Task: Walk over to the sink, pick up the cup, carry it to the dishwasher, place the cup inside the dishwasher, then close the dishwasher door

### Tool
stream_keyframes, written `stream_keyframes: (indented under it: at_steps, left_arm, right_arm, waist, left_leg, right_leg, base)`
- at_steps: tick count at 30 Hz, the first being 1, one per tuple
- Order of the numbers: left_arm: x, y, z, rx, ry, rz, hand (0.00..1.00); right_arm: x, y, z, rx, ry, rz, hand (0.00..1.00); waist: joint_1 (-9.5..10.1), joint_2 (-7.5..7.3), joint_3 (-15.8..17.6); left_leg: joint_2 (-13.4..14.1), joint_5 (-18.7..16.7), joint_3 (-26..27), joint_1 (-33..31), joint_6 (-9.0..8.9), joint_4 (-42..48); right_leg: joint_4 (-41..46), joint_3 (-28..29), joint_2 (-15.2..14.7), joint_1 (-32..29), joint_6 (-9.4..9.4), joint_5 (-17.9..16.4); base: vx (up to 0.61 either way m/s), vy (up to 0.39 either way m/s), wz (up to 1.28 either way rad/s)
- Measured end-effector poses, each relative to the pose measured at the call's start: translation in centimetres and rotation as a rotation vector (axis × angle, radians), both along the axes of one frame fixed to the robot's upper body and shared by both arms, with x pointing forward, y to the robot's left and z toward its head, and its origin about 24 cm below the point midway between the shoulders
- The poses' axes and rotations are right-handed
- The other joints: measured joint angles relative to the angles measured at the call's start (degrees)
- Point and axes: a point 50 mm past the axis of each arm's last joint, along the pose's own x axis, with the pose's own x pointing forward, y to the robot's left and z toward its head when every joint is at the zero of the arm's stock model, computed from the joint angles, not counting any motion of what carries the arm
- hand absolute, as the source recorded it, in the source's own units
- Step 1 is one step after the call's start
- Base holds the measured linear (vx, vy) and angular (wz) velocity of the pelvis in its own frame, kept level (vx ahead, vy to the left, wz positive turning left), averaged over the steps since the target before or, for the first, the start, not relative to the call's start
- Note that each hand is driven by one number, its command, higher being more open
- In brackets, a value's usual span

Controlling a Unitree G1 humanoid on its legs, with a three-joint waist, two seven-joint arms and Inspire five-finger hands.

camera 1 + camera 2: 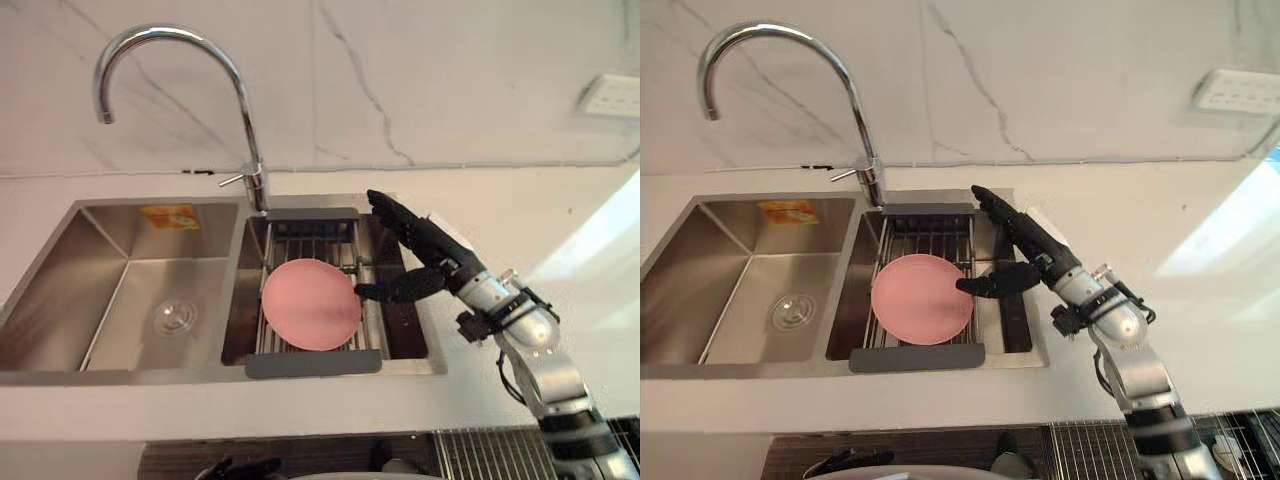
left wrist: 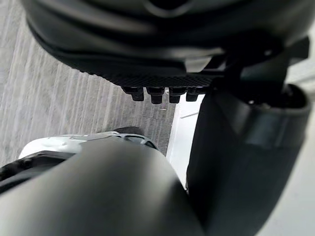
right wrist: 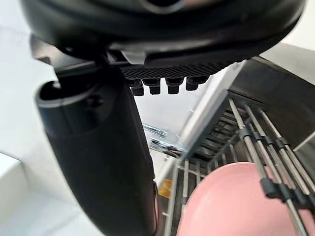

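Observation:
A pink round dish (image 1: 311, 303), which looks flat from above, lies on a wire drying rack (image 1: 310, 235) across the right basin of the sink. My right hand (image 1: 425, 255) hovers over the rack's right side, open, with straight fingers pointing towards the back wall. Its thumb (image 1: 395, 288) reaches to the dish's right rim; I cannot tell if they touch. The right wrist view shows the same dish (image 3: 231, 201) past the thumb. My left hand (image 2: 157, 49) hangs low in front of the counter, fingers straight, holding nothing.
A tall chrome faucet (image 1: 240, 90) arches over the left basin (image 1: 150, 290), which has a drain. White counter (image 1: 520, 220) runs to the right. A wire dishwasher rack (image 1: 490, 450) shows below the counter's front edge. A wall socket (image 1: 610, 95) sits at the back right.

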Motion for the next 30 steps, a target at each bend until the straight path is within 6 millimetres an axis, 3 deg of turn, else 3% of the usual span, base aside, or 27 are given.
stream_keyframes:
  at_steps: [5,11,17,30]
  left_arm:
    - [0.3,0.0,0.1,-0.015,-0.011,0.012,1.0]
    - [-0.1,0.2,0.2,-0.021,-0.019,0.064,1.0]
    - [-0.6,0.8,0.3,-0.02,-0.023,0.122,1.0]
    - [-0.6,1.2,0.5,-0.028,-0.045,0.132,1.0]
  right_arm:
    - [3.4,-1.0,-1.9,-0.177,0.152,-0.016,1.0]
    - [5.7,-1.6,-1.2,-0.26,0.192,-0.024,1.0]
    - [6.0,-1.5,-1.9,-0.325,0.251,0.022,1.0]
    - [6.7,-1.0,-0.8,-0.492,0.234,0.103,1.0]
  waist:
    - [2.04,-0.03,0.0]
    - [2.87,-0.13,0.0]
    - [3.52,-0.41,0.2]
    - [3.41,-1.04,0.7]
  left_leg:
    - [-0.6,1.5,-3.6,-0.9,0.37,-1.0]
    - [-1.9,3.6,-6.3,-1.4,0.96,-2.9]
    - [-2.2,5.3,-8.2,-1.7,0.85,-4.8]
    - [-2.2,5.8,-8.8,-2.1,0.82,-5.3]
  right_leg:
    - [0.0,-3.7,-0.7,0.7,0.0,0.0]
    - [-0.3,-6.0,-1.9,1.0,0.13,0.1]
    - [-0.3,-8.0,-2.1,0.9,0.16,0.1]
    - [-0.3,-8.8,-2.3,0.8,0.17,0.1]
  base:
    - [-0.02,0.0,0.36]
    - [-0.05,0.021,0.25]
    - [-0.04,0.003,0.18]
    - [0.0,0.0,0.02]
